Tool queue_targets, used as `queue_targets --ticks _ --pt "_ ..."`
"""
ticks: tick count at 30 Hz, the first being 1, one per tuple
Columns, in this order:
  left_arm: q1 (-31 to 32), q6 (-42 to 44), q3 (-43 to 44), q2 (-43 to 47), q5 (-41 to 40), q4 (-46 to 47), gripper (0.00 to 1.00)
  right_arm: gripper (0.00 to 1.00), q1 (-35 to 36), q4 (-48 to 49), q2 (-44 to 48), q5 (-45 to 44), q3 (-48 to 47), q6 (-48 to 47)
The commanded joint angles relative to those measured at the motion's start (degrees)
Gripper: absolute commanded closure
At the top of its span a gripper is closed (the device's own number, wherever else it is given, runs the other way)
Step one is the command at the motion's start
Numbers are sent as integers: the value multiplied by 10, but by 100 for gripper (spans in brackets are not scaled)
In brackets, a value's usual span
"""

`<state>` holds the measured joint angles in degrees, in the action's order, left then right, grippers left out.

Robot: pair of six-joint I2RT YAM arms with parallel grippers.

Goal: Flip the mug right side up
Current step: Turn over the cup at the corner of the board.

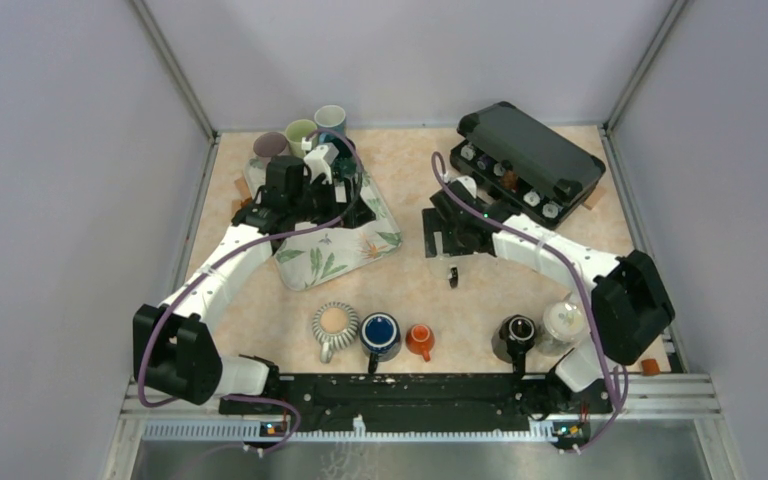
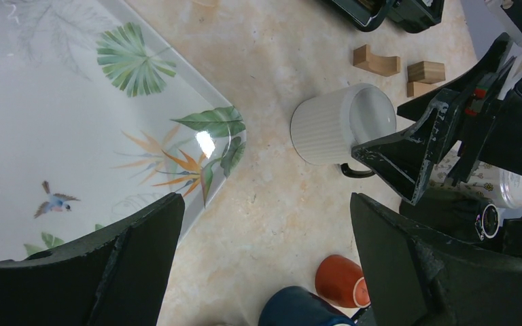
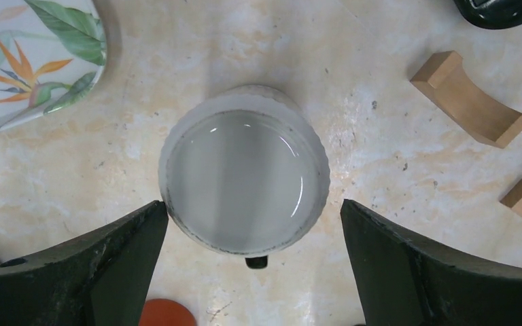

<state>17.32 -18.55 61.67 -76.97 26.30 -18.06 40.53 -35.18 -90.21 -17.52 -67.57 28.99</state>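
Right end effector [image 3: 253, 210] spread wide, directly above white ribbed mug [image 3: 245, 180]. Mug upside down on worktop [image 3: 380, 170], centred between fingers. Left end effector [image 2: 266, 200] also spread, beside tray [image 2: 75, 136] corner.

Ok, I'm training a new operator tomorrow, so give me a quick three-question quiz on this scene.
1. True or false: the right claw is shut on the white ribbed ceramic mug.
2. The mug stands: A on its side, B base up, C mouth up.
3. What colour is the mug's handle?
Key: 1 false, the claw is open above the mug; 2 B; 3 black.
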Motion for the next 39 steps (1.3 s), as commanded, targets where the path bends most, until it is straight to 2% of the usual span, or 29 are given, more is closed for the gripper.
queue_targets --ticks 1,9,11,17,25,39 --pt "-2 -2 -3 10 4 23 1 1 1 -30 51 -8 -2 7" --pt "-3 -5 -4 7 10 25 2 2 29 -9 95 16 52 4" --pt "-3 -5 -5 9 10 25 2 7 30 -2 92 24 64 6" --pt "-4 -7 -6 9 10 27 2 31 31 39 91 39 95 6" --pt "-4 -8 -7 7 10 28 2 49 32 79 60 33 109 1" --pt "-4 -13 -8 -2 18 33 2 65 34 113 22 -6 118 11"
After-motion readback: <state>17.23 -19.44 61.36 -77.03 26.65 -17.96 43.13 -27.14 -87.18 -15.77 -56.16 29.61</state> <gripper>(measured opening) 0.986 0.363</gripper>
